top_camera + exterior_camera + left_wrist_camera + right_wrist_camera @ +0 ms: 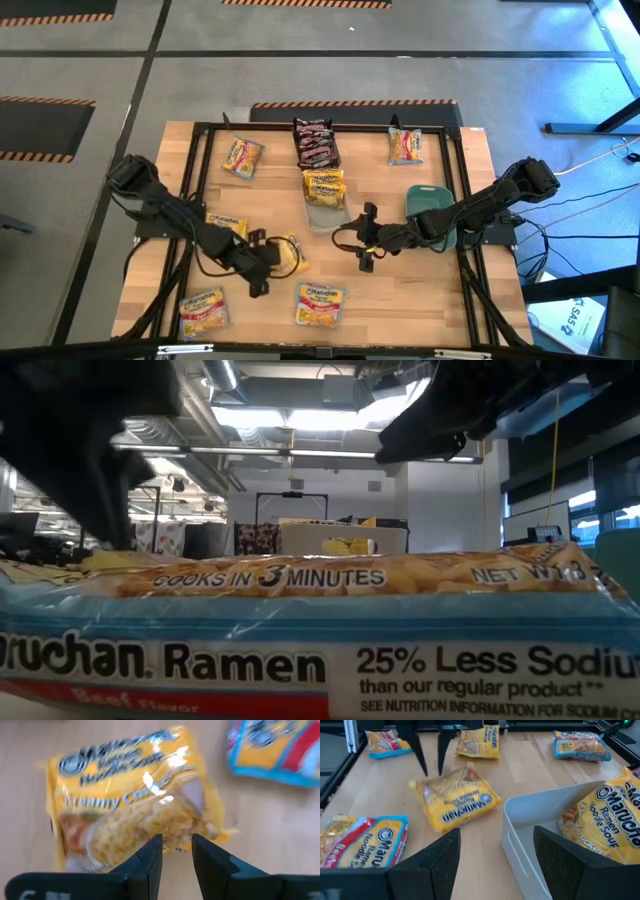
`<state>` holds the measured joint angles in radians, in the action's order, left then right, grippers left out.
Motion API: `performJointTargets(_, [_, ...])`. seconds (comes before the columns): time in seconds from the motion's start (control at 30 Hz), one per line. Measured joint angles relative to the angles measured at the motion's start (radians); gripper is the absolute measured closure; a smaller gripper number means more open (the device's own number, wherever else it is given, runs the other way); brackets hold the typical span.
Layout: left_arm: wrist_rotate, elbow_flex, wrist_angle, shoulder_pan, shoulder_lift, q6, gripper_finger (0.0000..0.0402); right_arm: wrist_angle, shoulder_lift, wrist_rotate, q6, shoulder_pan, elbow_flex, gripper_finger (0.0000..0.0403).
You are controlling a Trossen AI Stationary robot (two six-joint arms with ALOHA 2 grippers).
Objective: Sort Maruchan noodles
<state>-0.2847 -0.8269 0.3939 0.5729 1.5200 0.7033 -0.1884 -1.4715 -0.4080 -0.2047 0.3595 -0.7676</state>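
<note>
A yellow Maruchan noodles packet [290, 253] [130, 805] [457, 802] lies flat on the wood table. My left gripper [272, 260] [177, 845] [432, 770] sits just at its edge, fingers narrowly open with that edge between them. My right gripper [358, 240] [497, 855] hovers partly open and empty by the near corner of the clear bin [318, 215] [520, 815], which holds yellow packets [324, 187] [610, 815]. Dark brown-red packets [315, 143] lie at the back centre. A beef-flavour packet [320, 630] fills the low view.
Loose packets lie at the back left [242, 157], back right [405, 146], under the left arm [225, 222], front left [203, 310] and front centre [320, 303]. A teal bin [428, 195] stands under the right arm. A black frame [200, 130] edges the table.
</note>
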Motion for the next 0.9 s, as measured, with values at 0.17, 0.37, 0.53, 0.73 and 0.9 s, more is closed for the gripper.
performJointTargets(0.17, [0.034,-0.112,0.076,-0.012,-0.002,-0.073,0.0303,-0.043,0.0,0.047,-0.028,0.0,0.0,0.0171])
performJointTargets(0.37, [-0.043,-0.176,0.193,-0.003,-0.003,-0.138,0.0303,-0.136,-0.017,0.124,-0.072,0.001,-0.001,0.0171])
performJointTargets(0.53, [-0.037,-0.061,0.163,0.005,-0.003,-0.136,0.0303,-0.22,-0.122,0.148,-0.079,0.001,0.0,0.0171])
performJointTargets(0.73, [0.066,0.07,-0.124,0.004,-0.002,-0.14,0.0303,-0.26,-0.197,0.159,-0.079,0.0,0.001,0.0171])
performJointTargets(0.9, [-0.016,0.114,-0.316,-0.017,-0.002,-0.164,0.0303,-0.267,-0.198,0.157,-0.076,0.0,0.001,0.0171])
